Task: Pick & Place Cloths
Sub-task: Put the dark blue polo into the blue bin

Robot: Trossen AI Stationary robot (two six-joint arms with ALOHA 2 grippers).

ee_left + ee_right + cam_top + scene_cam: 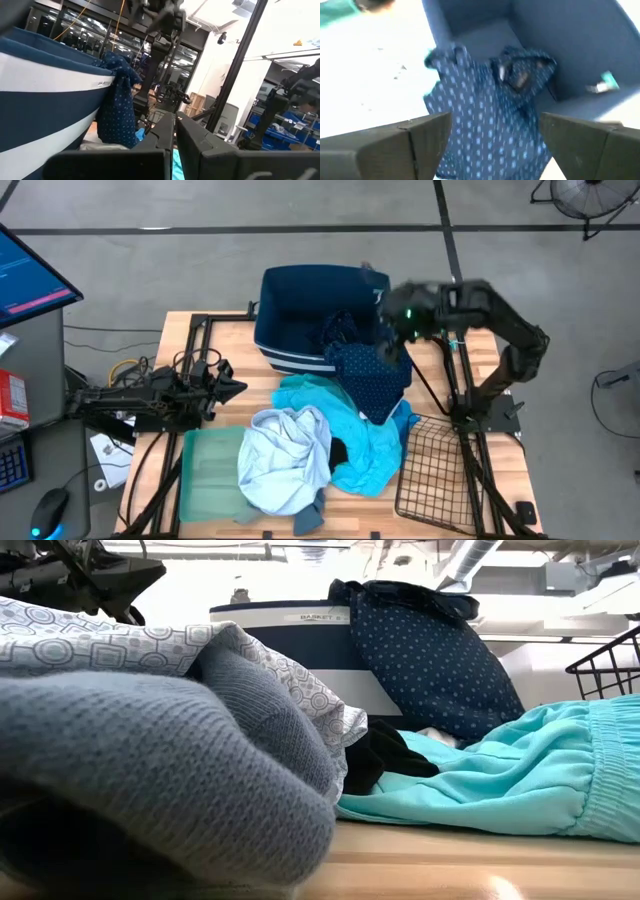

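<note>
The navy dotted cloth hangs over the near right rim of the navy bin. Its upper end lies inside the bin and its lower end rests on the turquoise cloth. My right gripper hovers open above that rim, with the dotted cloth below its fingers. The pale blue-white shirt, a small black cloth and a grey-blue cloth lie on the near part of the table. At the table's left, my left gripper waits shut.
A pale green tray lies at the near left, partly under the shirt. A black wire basket lies at the near right. In the low view, the grey-blue cloth fills the foreground.
</note>
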